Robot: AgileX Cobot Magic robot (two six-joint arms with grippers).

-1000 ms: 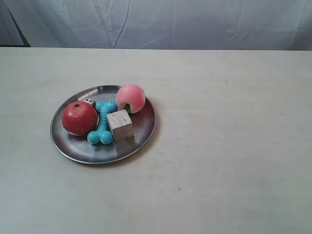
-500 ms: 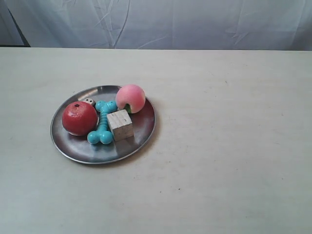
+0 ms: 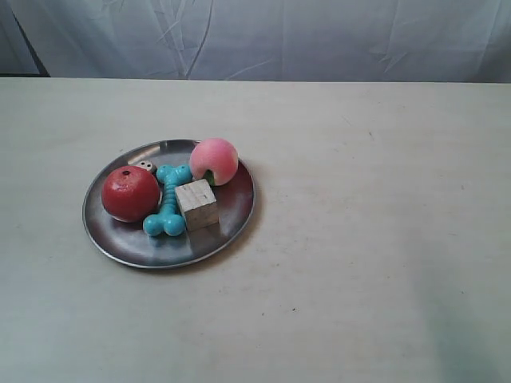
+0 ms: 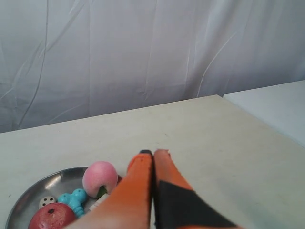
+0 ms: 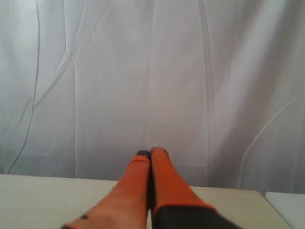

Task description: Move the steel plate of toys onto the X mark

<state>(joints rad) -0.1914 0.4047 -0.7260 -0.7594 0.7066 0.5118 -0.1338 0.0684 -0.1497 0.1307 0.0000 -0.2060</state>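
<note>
The steel plate (image 3: 128, 243) rests on the table at the exterior view's left. It holds a red ball (image 3: 129, 194), a pink ball (image 3: 214, 160), a turquoise bone (image 3: 168, 209), a pale wooden cube (image 3: 197, 204) and a small white die (image 3: 145, 167). No arm shows in the exterior view. My left gripper (image 4: 153, 152) is shut and empty, held high above the table, away from the plate (image 4: 28, 200). My right gripper (image 5: 151, 151) is shut and empty, pointing at the curtain. A tiny dark speck (image 3: 293, 309) lies on the table; I cannot tell whether it is the X mark.
The pale table (image 3: 383, 199) stretches right of the plate and in front of it. A white curtain (image 3: 263, 36) hangs behind its far edge. The left wrist view shows a table corner (image 4: 221, 97) with a second pale surface (image 4: 271, 107) beyond it.
</note>
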